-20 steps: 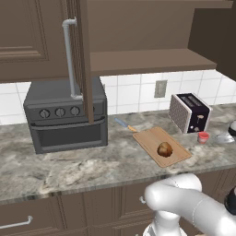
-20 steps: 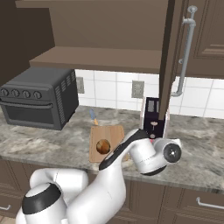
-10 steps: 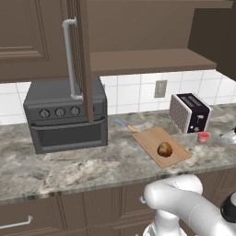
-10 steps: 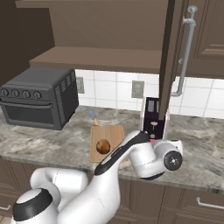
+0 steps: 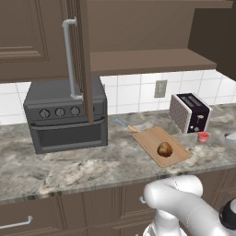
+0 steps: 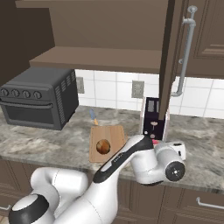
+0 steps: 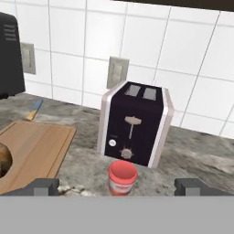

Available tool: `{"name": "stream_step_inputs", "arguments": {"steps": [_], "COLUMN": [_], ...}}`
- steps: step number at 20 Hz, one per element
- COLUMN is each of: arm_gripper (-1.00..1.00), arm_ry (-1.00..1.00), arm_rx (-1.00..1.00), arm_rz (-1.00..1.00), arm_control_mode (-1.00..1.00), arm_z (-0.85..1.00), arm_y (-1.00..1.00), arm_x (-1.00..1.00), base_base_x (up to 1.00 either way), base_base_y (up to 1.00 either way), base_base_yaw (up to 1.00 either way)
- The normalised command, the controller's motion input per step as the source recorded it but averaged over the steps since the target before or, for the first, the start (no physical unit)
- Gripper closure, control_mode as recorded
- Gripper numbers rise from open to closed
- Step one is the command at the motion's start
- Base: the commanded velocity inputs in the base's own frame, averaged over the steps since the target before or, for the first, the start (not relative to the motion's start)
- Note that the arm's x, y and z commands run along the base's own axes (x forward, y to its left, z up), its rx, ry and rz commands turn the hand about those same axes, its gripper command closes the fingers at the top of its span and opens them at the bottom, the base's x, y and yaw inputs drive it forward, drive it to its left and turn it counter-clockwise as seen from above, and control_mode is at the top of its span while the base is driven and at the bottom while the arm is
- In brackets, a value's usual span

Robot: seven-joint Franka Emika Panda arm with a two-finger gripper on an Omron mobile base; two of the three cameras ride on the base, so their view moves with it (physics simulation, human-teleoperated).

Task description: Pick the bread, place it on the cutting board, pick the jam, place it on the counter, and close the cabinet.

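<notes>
Two of the task's steps look finished, judging by how things lie: the bread (image 5: 165,149) sits on the cutting board (image 5: 152,139), off to the pincer's left, and the jam (image 7: 122,177) stands upright on the counter (image 5: 92,166) directly ahead of the pincer (image 7: 118,186), just in front of the toaster (image 7: 135,122). The pincer is released, its two dark tips spread wide to either side of the jar with clear air between them and it, which suggests the jar is left to stand on its own. What remains is the cabinet (image 6: 131,26), whose door (image 6: 171,57) hangs open edge-on above and to the right of the pincer, with its long silver bar handle (image 6: 186,48) beside it. The bun is round, with a glossy dark-brown crust; the board is flat pale wood, with a blue-bladed knife (image 5: 121,122) beyond its far corner. The jar is small and red with a whitish band and a smooth red lid. The stone top is mottled grey-brown, and a boxy dark oven (image 5: 64,115) stands far to the left.
</notes>
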Motion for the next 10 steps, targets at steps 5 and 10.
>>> {"name": "stream_step_inputs", "arguments": {"steps": [5, 10], "arm_gripper": [-1.0, -1.0], "arm_ry": [-0.08, -0.05], "arm_rx": [0.0, 0.0], "arm_rz": [0.0, -0.01], "arm_control_mode": [-1.0, -1.0], "arm_z": [0.11, 0.11], "arm_y": [-0.21, -0.2], "arm_x": [-0.09, 0.0], "base_base_x": [0.0, 0.0], "base_base_y": [0.0, 0.0], "base_base_yaw": [0.0, 0.0]}}
